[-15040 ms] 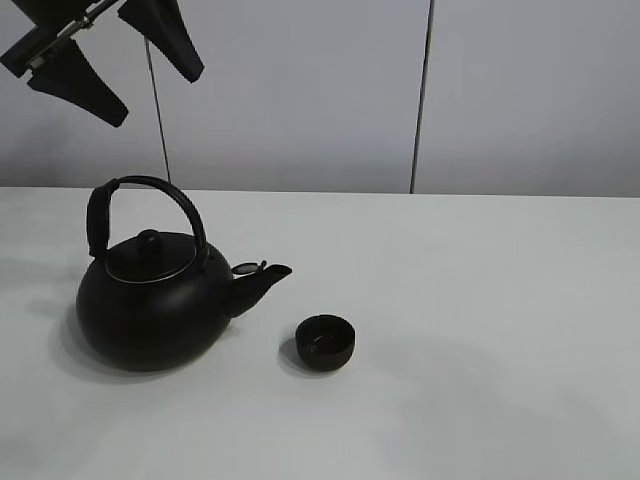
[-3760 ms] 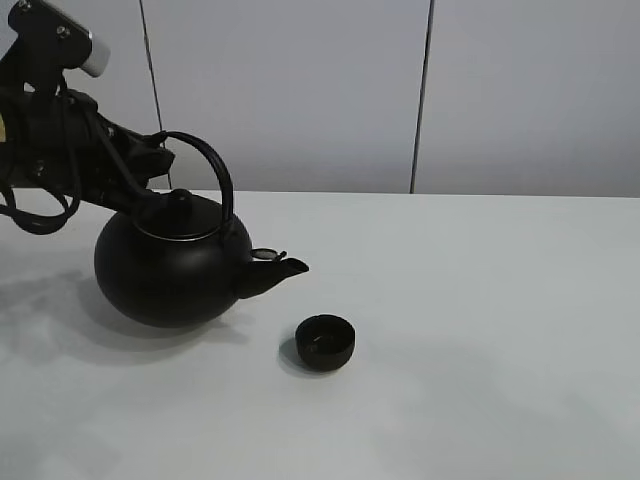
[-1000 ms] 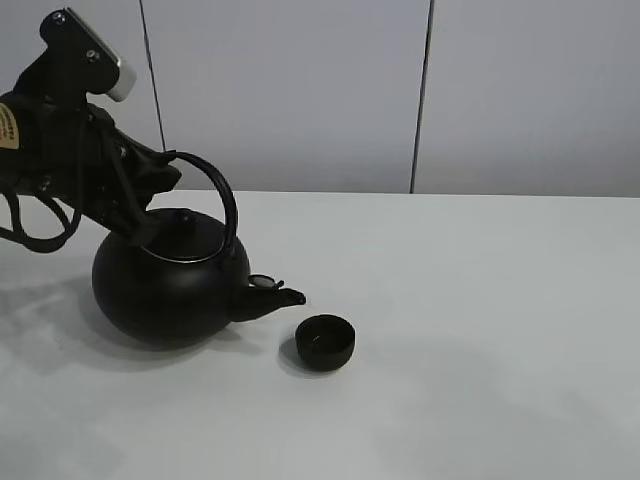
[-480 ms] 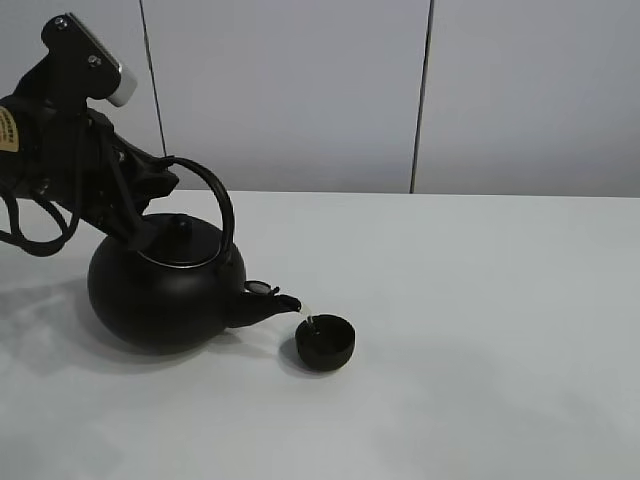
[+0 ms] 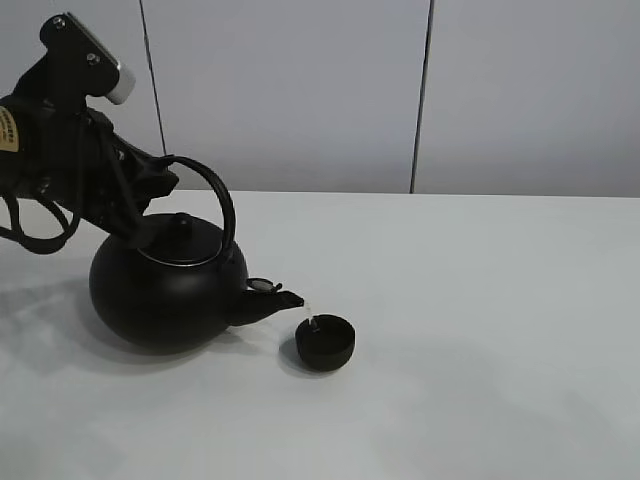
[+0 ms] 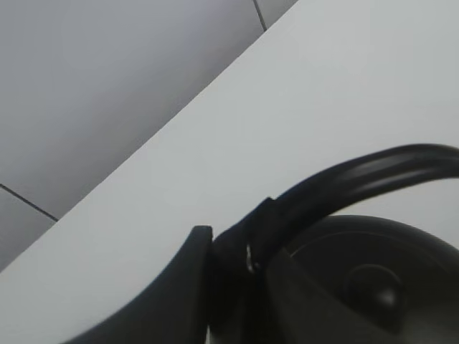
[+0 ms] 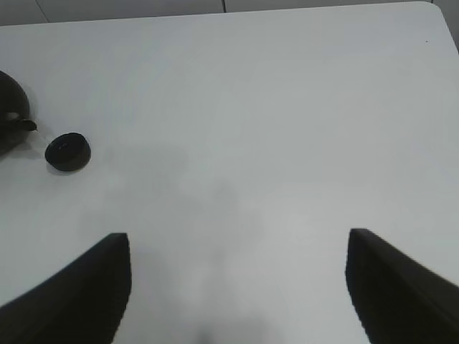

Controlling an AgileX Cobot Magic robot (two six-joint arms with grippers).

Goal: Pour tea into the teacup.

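Observation:
My left gripper [image 5: 150, 192] is shut on the arched handle [image 5: 218, 197] of the big black kettle [image 5: 165, 295], which is tipped with its spout toward the teacup [image 5: 325, 342]. A thin pale stream of tea [image 5: 307, 313] runs from the spout tip into the small black teacup. In the left wrist view my left gripper [image 6: 237, 265] clamps the handle [image 6: 358, 175] above the kettle lid [image 6: 373, 283]. My right gripper [image 7: 237, 287] hangs open high over the bare table, far from the teacup [image 7: 67, 152] and the kettle [image 7: 10, 118].
The white table [image 5: 480, 330] stretches to the right of the cup. A grey panelled wall [image 5: 420, 90] stands behind it. The table's far corner [image 7: 430, 7] shows in the right wrist view.
Over the last second the kettle has kept its spout tipped down toward the teacup and a stream of tea has kept flowing. The right gripper has not moved.

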